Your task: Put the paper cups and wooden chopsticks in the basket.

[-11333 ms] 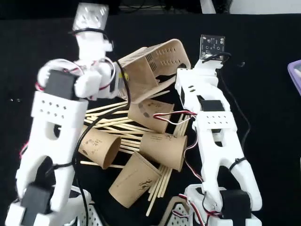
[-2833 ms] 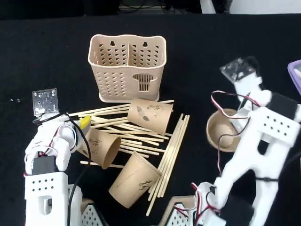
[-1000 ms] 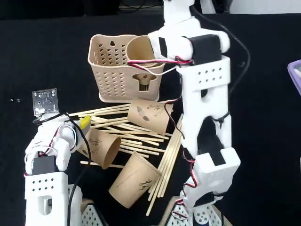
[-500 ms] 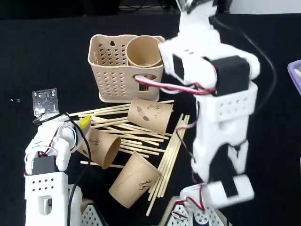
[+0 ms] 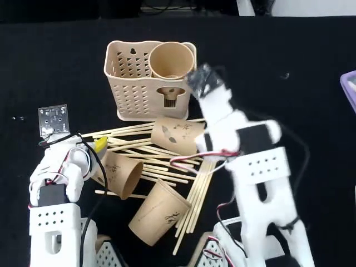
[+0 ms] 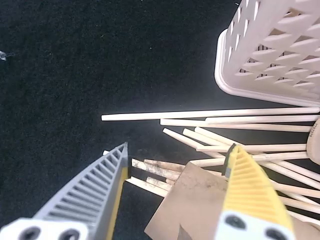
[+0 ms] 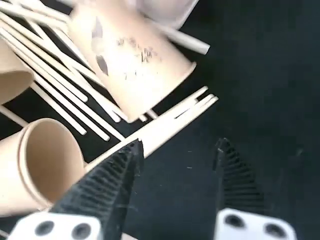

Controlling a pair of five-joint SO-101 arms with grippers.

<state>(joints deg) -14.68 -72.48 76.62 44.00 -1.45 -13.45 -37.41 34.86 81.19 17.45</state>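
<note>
Across the black table [image 5: 55, 83] we see the basket [image 5: 139, 97] standing upright at the far side, with one paper cup [image 5: 171, 60] upright in its right-hand compartment. Three more cups lie on their sides among the scattered wooden chopsticks [image 5: 146, 162] in front of it: the upper cup [image 5: 177, 136], the left cup [image 5: 118, 174] and the lower cup [image 5: 158, 212]. We find the left gripper [image 6: 177, 147] with jaws spread wide over the left cup's edge, and the right gripper [image 7: 180, 142] likewise spread and empty, above bare table beside the upper cup.
</note>
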